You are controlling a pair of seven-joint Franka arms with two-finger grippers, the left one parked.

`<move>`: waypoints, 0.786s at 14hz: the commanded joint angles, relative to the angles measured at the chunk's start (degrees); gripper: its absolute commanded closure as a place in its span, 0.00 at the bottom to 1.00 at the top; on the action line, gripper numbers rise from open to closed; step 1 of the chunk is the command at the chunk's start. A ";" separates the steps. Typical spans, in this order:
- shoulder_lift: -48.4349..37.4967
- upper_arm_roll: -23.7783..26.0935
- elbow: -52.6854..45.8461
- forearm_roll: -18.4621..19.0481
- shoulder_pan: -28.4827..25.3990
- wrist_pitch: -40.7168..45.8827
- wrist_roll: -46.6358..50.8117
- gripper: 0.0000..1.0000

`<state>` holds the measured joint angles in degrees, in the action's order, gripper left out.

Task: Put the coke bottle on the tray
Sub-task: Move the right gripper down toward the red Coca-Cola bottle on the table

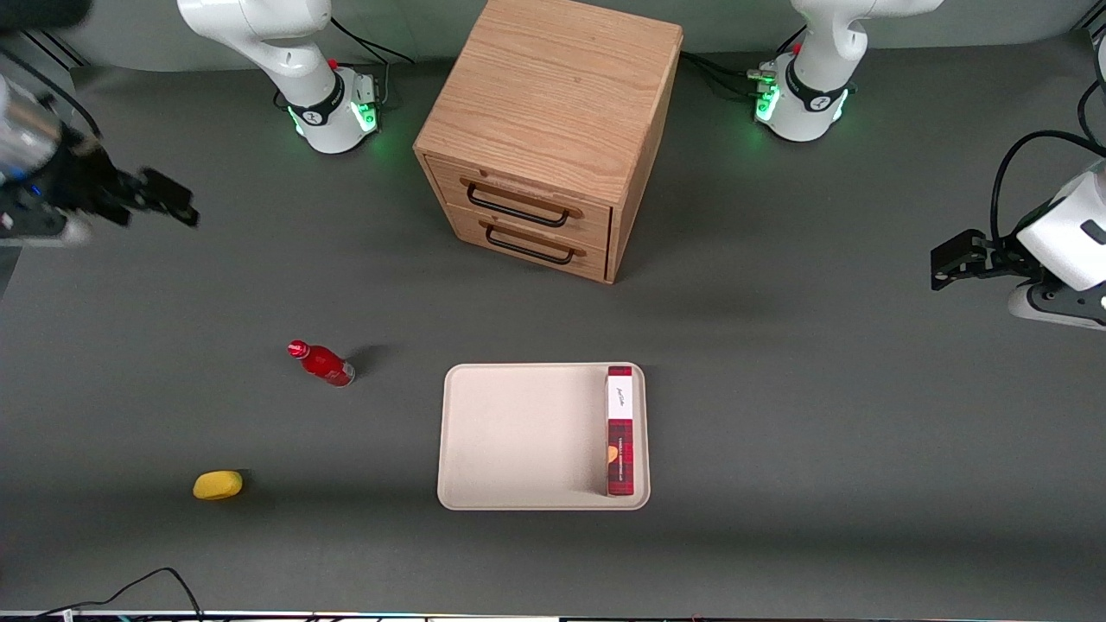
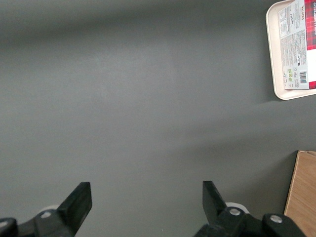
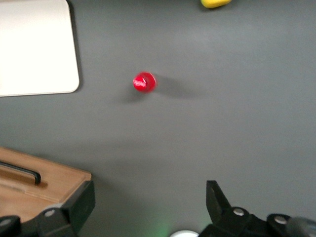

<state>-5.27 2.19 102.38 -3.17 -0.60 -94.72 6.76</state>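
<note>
The coke bottle (image 1: 321, 363) is a small glossy red bottle with a red cap, standing on the dark table beside the tray, toward the working arm's end. The right wrist view shows it from above (image 3: 144, 82). The tray (image 1: 518, 436) is flat, cream and rectangular, and its corner shows in the right wrist view (image 3: 37, 47). My gripper (image 1: 173, 203) is open and empty, high above the table at the working arm's end, farther from the front camera than the bottle. Its fingers (image 3: 217, 197) stand wide apart, well clear of the bottle.
A long red plaid box (image 1: 619, 432) lies in the tray along the rim nearest the parked arm. A wooden two-drawer cabinet (image 1: 549, 130) stands farther from the camera than the tray. A small yellow oval object (image 1: 217, 485) lies nearer the camera than the bottle.
</note>
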 commanded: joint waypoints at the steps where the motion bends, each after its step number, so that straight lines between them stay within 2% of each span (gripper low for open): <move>1: 4.63 0.53 7.20 -1.66 -0.62 -13.86 1.41 0.00; 4: 10.61 1.49 8.97 -1.66 -1.24 -22.76 5.62 0.00; 8: 14.05 2.46 17.57 -0.70 -1.85 -38.39 8.53 0.00; 11: 14.14 2.46 21.10 -0.52 -2.03 -41.95 8.71 0.00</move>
<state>10.45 4.73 120.83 -3.58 -2.32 -134.94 13.92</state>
